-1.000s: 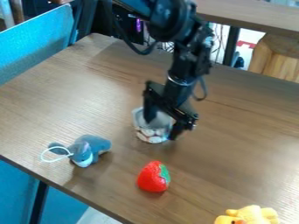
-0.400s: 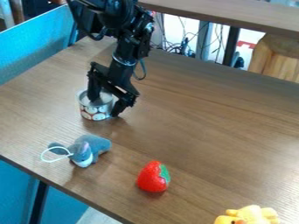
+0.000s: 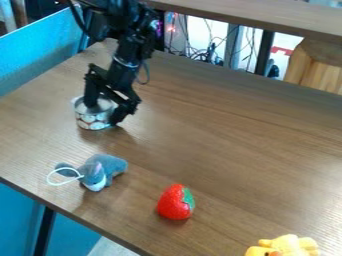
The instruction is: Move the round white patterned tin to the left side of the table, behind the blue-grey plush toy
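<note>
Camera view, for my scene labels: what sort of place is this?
Probably a robotics lab or workroom: a gripper holds a can at a wooden table, with loose cables behind.

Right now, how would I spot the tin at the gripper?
On the brown table, find the black gripper at the view's upper left. It holds the round tin by its wall, one finger inside, one outside. Unlike the grey plush and red strawberry, the tin is open-topped.

We see bright, even light, a pale sheen on the table (image 3: 234, 150), soft shadows close by the tin (image 3: 93, 119) and strawberry (image 3: 174, 202), and white glare beyond the far edge
</note>
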Controlling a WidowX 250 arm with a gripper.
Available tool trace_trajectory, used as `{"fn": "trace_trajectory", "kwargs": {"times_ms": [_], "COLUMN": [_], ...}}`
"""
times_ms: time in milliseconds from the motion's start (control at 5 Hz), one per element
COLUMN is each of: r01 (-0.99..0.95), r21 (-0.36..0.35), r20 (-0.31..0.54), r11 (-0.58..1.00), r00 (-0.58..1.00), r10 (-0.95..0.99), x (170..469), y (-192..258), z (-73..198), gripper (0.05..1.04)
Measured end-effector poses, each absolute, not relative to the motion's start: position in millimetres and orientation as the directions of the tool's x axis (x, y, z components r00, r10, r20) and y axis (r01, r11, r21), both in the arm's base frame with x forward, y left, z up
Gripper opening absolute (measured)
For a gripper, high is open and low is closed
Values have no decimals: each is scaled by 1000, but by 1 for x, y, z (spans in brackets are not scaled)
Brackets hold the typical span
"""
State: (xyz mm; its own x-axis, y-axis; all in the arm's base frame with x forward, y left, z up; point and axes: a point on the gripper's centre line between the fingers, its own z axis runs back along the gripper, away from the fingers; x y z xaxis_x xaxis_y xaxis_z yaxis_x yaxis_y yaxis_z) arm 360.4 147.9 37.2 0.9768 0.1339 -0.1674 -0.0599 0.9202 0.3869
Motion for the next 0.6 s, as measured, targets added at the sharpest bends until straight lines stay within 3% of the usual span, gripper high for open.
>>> {"fn": "trace_trajectory", "kwargs": {"times_ms": [400, 600], "r01": [-170, -155], "r21": [328, 289], "r20": [-211, -197], "r11": [929, 945], "r00": [946, 956], "r10": [248, 218], "x": [324, 325], "y": [202, 204], "z": [39, 41], "gripper": [1001, 1001]}}
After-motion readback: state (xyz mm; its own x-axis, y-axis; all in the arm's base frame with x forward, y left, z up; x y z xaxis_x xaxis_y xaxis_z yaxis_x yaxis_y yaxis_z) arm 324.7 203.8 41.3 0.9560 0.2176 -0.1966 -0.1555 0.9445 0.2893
